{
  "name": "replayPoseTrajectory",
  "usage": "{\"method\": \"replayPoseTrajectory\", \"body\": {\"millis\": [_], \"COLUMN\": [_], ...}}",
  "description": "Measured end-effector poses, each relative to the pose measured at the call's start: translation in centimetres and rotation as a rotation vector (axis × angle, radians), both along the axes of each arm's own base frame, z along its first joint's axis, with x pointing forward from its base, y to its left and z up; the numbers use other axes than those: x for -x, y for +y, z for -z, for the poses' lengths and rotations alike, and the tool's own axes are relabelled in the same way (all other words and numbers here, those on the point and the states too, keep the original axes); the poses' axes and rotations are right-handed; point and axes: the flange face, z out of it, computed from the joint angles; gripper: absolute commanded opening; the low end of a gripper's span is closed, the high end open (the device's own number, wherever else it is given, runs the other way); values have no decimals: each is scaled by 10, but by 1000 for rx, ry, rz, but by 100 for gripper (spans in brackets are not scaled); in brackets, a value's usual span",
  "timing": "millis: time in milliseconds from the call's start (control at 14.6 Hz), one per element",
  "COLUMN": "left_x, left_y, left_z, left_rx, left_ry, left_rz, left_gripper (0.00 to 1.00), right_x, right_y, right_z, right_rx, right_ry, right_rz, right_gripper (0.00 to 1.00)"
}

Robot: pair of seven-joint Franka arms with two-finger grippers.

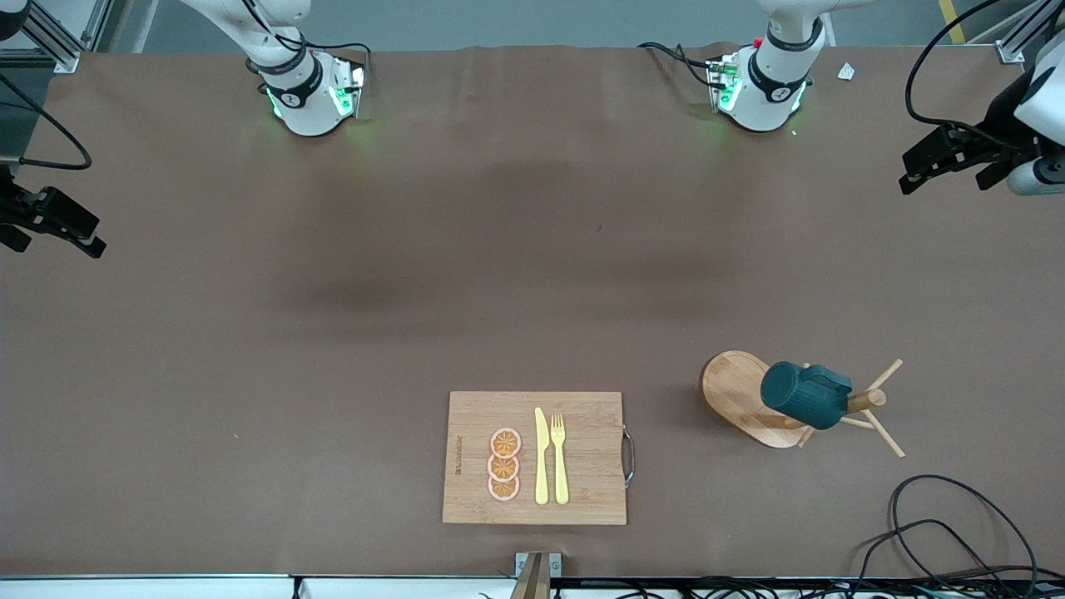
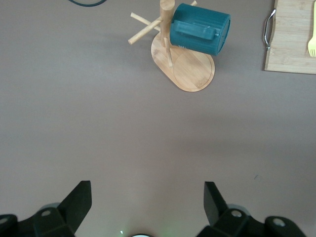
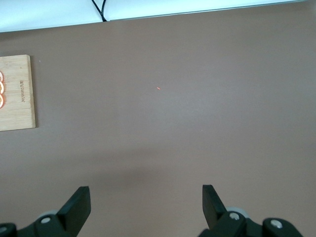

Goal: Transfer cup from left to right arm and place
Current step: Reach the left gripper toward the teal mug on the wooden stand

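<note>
The dark teal ribbed cup point(image 1: 805, 395) hangs tilted on a peg of a wooden mug stand point(image 1: 732, 389), toward the left arm's end of the table and near the front camera. It also shows in the left wrist view point(image 2: 200, 28), on the stand point(image 2: 190, 69). My left gripper point(image 1: 944, 176) is up in the air at that end of the table, open and empty point(image 2: 147, 190). My right gripper point(image 1: 52, 241) is up over the right arm's end of the table, open and empty point(image 3: 145, 192), with bare table under it.
A wooden cutting board point(image 1: 582, 491) with a metal handle lies near the front edge, beside the stand. On it are a yellow knife point(image 1: 542, 457), a yellow fork point(image 1: 559, 457) and three orange slices point(image 1: 504, 464). Black cables point(image 1: 940, 532) lie at the front corner.
</note>
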Motion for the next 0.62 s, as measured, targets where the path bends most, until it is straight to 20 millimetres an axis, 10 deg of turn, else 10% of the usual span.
{"method": "replayPoseTrajectory", "body": {"millis": [616], "left_x": [-38], "left_y": [-2], "left_z": [17], "left_rx": [65], "left_ry": [26], "left_rz": [5], "left_gripper": [100], "right_x": [0], "right_y": [0], "right_z": [0], "right_rx": [0], "right_ry": [1], "right_rz": [1], "right_gripper": [100]}}
